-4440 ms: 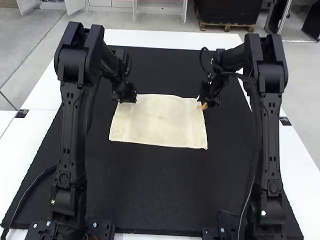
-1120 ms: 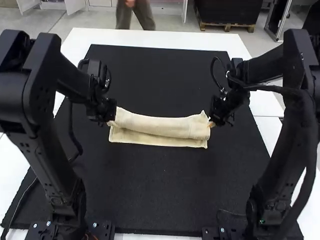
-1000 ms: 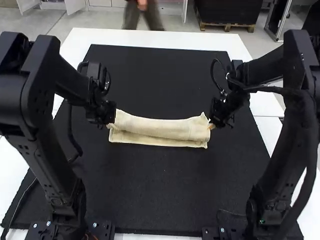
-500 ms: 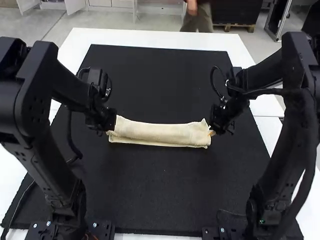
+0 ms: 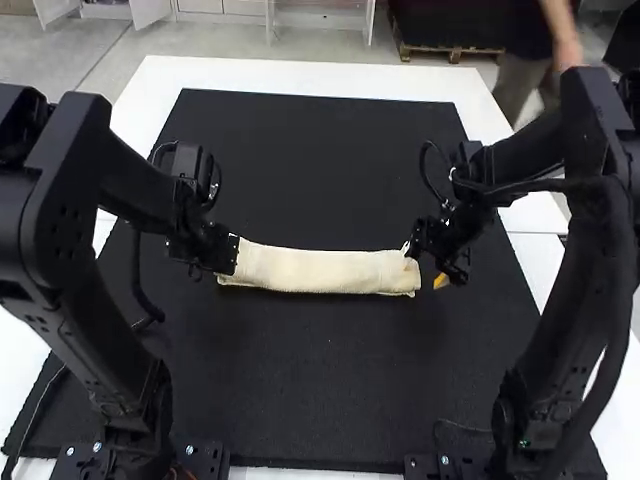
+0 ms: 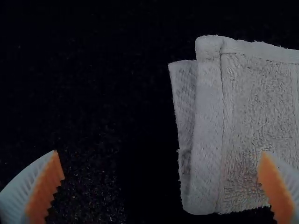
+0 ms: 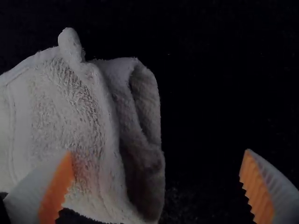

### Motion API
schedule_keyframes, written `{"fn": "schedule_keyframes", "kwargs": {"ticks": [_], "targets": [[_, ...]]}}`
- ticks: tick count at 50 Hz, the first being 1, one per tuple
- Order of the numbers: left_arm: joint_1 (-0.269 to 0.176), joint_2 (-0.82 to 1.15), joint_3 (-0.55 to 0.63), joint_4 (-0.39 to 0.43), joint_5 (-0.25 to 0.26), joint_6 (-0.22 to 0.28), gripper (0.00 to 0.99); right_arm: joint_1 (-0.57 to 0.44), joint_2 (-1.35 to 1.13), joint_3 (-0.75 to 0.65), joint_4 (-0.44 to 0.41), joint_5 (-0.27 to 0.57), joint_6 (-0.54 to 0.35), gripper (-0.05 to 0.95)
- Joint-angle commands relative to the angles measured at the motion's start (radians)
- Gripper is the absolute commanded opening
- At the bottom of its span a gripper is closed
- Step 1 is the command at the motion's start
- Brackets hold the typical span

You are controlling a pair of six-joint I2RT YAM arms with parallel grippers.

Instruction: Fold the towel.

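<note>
A black mat [image 5: 325, 370] covers much of the white surface [image 5: 300, 72], which shows beyond the mat and along its sides. The towel [image 5: 320, 270] lies on the mat, folded into a long, narrow strip between the two arms. The left gripper [image 5: 212, 250] is at one end, the right gripper [image 5: 427, 271] at the other; both have jaws spread wide, holding nothing, with the towel's end reaching between them.

The towel [image 5: 320, 271] is fuzzy, bumpy cloth. The black mat [image 5: 320, 370] looks dull. The white counter [image 5: 300, 77] looks smooth.
</note>
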Motion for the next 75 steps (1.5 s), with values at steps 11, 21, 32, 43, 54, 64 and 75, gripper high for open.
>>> {"fn": "schedule_keyframes", "kwargs": {"ticks": [11, 21, 32, 43, 54, 64, 75], "targets": [[0.002, -0.043, -0.001, 0.004, -0.012, 0.014, 0.972, 0.018, -0.002, -0.045, 0.098, -0.073, 0.011, 0.85], [0.003, -0.048, -0.001, 0.000, -0.009, 0.013, 0.972, 0.009, 0.050, -0.052, 0.132, -0.200, 0.017, 0.84], [0.026, -0.057, -0.001, -0.011, 0.000, 0.011, 0.972, 0.008, 0.142, -0.065, 0.161, -0.234, 0.004, 0.84], [0.042, -0.061, -0.001, -0.017, 0.016, 0.006, 0.972, 0.008, 0.193, -0.064, 0.181, -0.315, -0.008, 0.61], [0.043, -0.061, -0.001, -0.017, 0.020, 0.006, 0.972, 0.026, 0.216, -0.065, 0.182, -0.355, -0.016, 0.52], [0.042, -0.061, -0.001, -0.013, 0.020, 0.010, 0.972, 0.064, 0.220, -0.073, 0.184, -0.392, -0.022, 0.41], [0.042, -0.061, -0.001, -0.005, 0.048, 0.011, 0.970, 0.127, 0.276, -0.099, 0.242, -0.451, -0.020, -0.02]]}}
